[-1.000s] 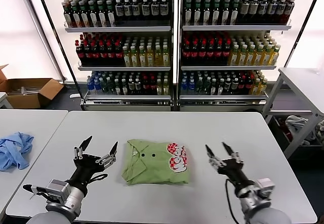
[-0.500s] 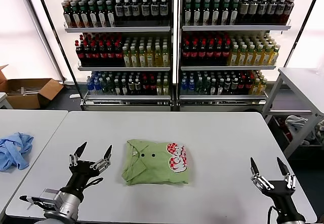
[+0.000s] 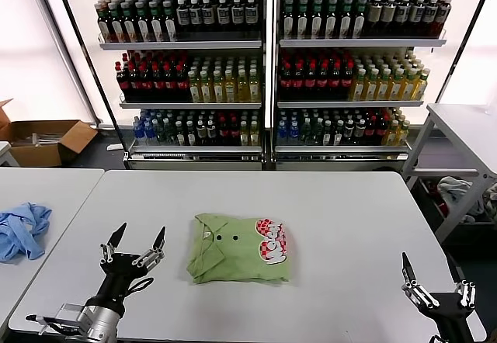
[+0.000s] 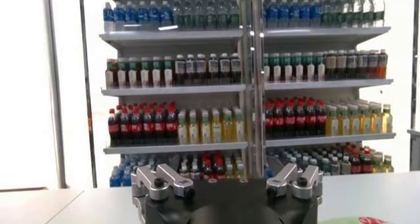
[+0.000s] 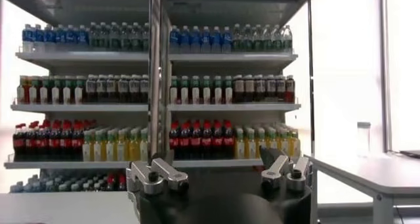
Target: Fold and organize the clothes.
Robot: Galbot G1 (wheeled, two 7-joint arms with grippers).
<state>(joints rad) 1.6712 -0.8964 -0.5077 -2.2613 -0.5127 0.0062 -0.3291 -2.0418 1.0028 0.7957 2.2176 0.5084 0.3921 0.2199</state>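
Two shelving units [image 3: 268, 64] packed with bottles stood behind the grey table [image 3: 342, 203]. On the table's middle we saw the green shirt [image 3: 238, 258] lying folded. Our left gripper [image 3: 133, 248] hovered beside it, fingers spread, empty. Our right gripper [image 3: 435, 281] hung at the table's near right corner, likewise spread.

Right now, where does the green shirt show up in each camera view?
Head view: green shirt lies folded at table centre, between the open left gripper and right gripper.
Left wrist view: only a green sliver at the frame's edge.
Right wrist view: not in it.
Shared landmark: the drinks shelves.
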